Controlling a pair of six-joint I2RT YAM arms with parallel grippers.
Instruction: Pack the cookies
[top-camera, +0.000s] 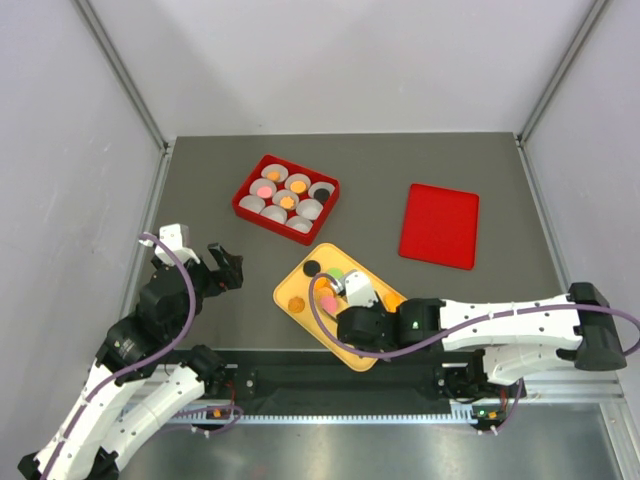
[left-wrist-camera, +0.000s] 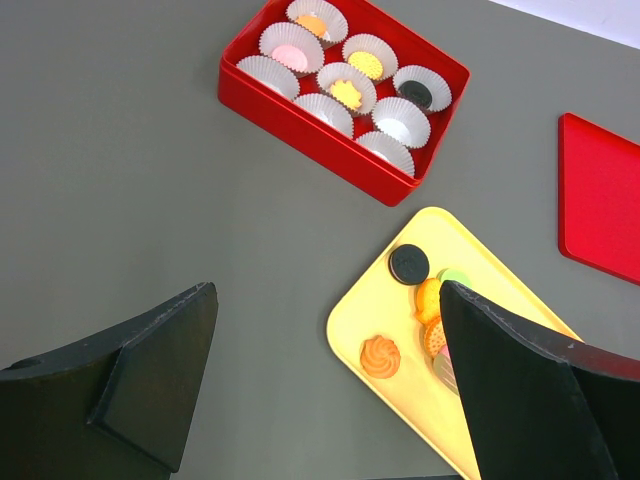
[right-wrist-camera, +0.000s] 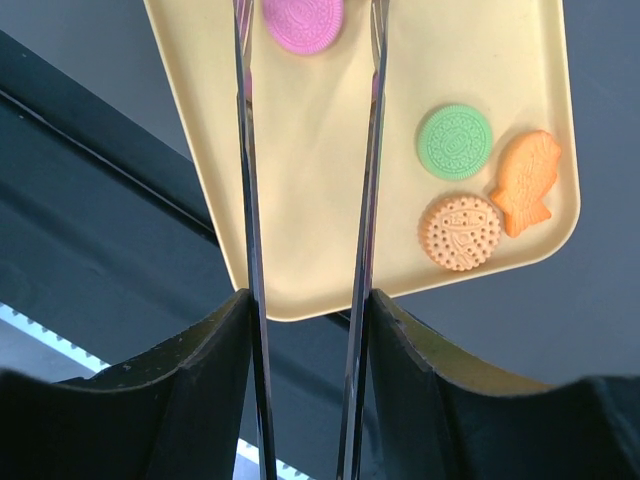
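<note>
Part open and empty, the right end effector (right-wrist-camera: 308, 70) straddles the pink cookie (right-wrist-camera: 303, 22) on the tray (right-wrist-camera: 460, 60); the wide-open left end effector (left-wrist-camera: 328, 300) hangs off-tray, farther away.

Two thin blades (right-wrist-camera: 247, 200) of bright, mirror-smooth metal, seated in matt black plastic, reach from the right tool (right-wrist-camera: 308, 90) over a smooth yellow plastic tray (right-wrist-camera: 300, 220) with a soft sheen. Between the blades lies a matt pink cookie (right-wrist-camera: 303, 20) with an embossed face. To their right are a green cookie (right-wrist-camera: 455, 141), equally matt and stamped, a round orange cookie (right-wrist-camera: 460, 232) pricked with small holes, and a fish-shaped orange cookie (right-wrist-camera: 525, 195) with moulded relief. Beyond the left tool (left-wrist-camera: 320, 400), whose fingers (left-wrist-camera: 150, 380) are dull, finely grained black plastic, a glossy red plastic box (left-wrist-camera: 310, 130) holds pleated white paper cups (left-wrist-camera: 400, 122) on the matt grey bench (left-wrist-camera: 120, 150).
</note>
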